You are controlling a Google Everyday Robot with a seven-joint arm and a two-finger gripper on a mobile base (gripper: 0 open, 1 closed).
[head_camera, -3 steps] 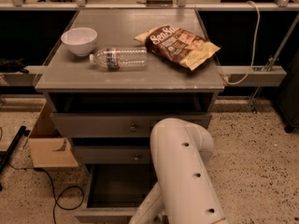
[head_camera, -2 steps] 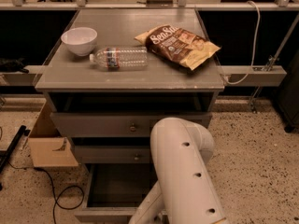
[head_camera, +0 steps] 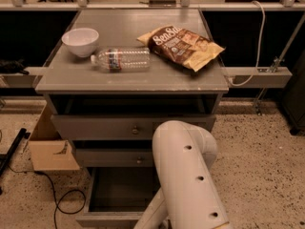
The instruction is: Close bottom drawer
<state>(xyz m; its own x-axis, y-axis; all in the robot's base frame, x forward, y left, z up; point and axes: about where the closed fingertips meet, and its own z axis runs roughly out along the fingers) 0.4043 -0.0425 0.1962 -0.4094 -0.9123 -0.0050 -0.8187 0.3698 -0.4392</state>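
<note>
The bottom drawer (head_camera: 102, 218) of the grey cabinet stands pulled out toward me, its plain grey inside (head_camera: 119, 190) showing. Its front face and knob lie at the lower edge of the view, partly behind my white arm (head_camera: 186, 175). The arm rises in the foreground and runs down out of the frame at the drawer's right side. My gripper is out of view below the frame. The middle drawer (head_camera: 109, 158) sits above the open one. The top drawer (head_camera: 95, 126) juts out slightly.
On the cabinet top (head_camera: 57, 82) lie a white bowl (head_camera: 80, 41), a plastic bottle (head_camera: 121, 59) on its side and a chip bag (head_camera: 181, 46). A cardboard box (head_camera: 50, 149) stands at the cabinet's left, with a black cable (head_camera: 57, 199) on the speckled floor.
</note>
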